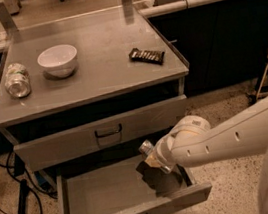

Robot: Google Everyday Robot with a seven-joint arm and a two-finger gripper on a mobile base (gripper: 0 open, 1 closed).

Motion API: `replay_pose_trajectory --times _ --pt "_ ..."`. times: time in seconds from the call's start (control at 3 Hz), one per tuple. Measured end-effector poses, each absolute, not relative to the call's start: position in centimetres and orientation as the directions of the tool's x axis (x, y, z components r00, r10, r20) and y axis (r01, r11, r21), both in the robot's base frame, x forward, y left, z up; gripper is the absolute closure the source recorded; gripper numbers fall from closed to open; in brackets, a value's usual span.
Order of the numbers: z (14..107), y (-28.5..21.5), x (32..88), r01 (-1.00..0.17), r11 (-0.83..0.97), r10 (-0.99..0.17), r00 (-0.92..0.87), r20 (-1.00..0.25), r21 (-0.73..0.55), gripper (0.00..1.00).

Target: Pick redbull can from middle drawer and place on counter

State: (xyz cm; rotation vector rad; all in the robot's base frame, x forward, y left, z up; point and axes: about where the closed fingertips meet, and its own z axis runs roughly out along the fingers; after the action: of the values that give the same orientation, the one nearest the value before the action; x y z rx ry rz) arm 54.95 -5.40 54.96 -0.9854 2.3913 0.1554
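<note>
While the gripper (pixel 153 154) hangs within, the shallow steel middle drawer (pixel 98 195) gapes.

The flat grey brushed-steel desk (pixel 99 79) has a dull, soft sheen. The wide grey steel middle drawer (pixel 102 192) looks matt inside. The small silvery metal can (pixel 146 148) glints. The pale matt tool (pixel 156 179) sits low in that drawer's right side, on a smooth white plastic-looking arm (pixel 230 139). The white round bowl (pixel 58 60) is glossy, and the clear crinkled jar (pixel 17 80) shines.
</note>
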Motion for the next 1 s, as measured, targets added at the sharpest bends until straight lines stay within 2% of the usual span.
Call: replay_pose_trajectory --times 0.67,1.0 --pt "55.8 -5.3 55.1 -0.677 0.73 -0.605 -0.576 -0.549 -0.095 1.0" --pt "59.1 -6.4 55.6 -0.659 0.742 -0.586 -0.547 -0.597 -0.124 1.0"
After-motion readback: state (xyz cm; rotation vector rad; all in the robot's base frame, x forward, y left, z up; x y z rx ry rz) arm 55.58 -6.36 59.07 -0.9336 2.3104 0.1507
